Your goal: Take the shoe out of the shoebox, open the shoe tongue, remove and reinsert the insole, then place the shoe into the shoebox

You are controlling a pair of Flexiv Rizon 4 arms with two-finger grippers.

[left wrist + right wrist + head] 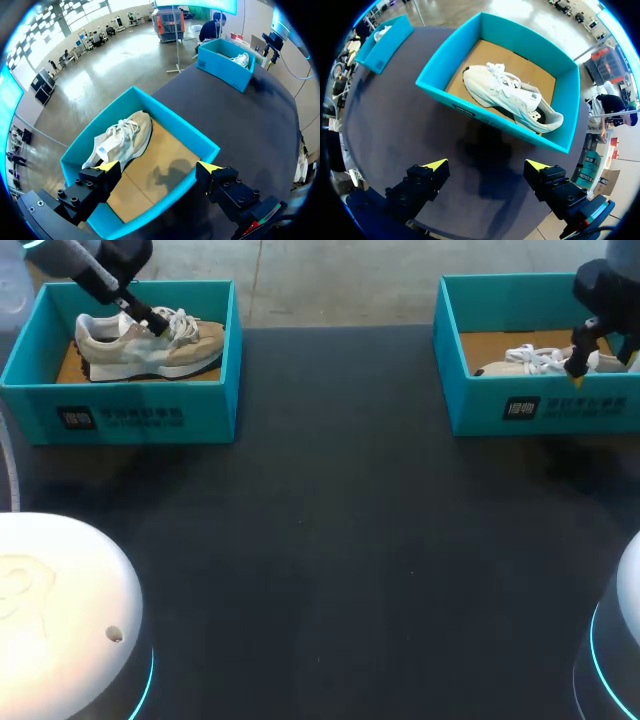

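Note:
Two teal shoeboxes stand at the table's far corners. The left shoebox [120,410] holds a beige and white shoe [150,342] standing on its sole. My left gripper [155,324] hovers over that shoe. In the left wrist view its fingers stand open [159,166] above the box's cardboard floor, with the shoe [122,140] ahead of them and untouched. The right shoebox [560,408] holds a white shoe [535,362]. My right gripper [577,362] hangs above the table just in front of this box, open [486,164] and empty, with the white shoe [512,97] ahead of it inside the box [450,97].
Dark table surface [330,540] stretches between the two boxes and toward the front. White robot bases sit at the front left [60,610] and front right [625,640] corners.

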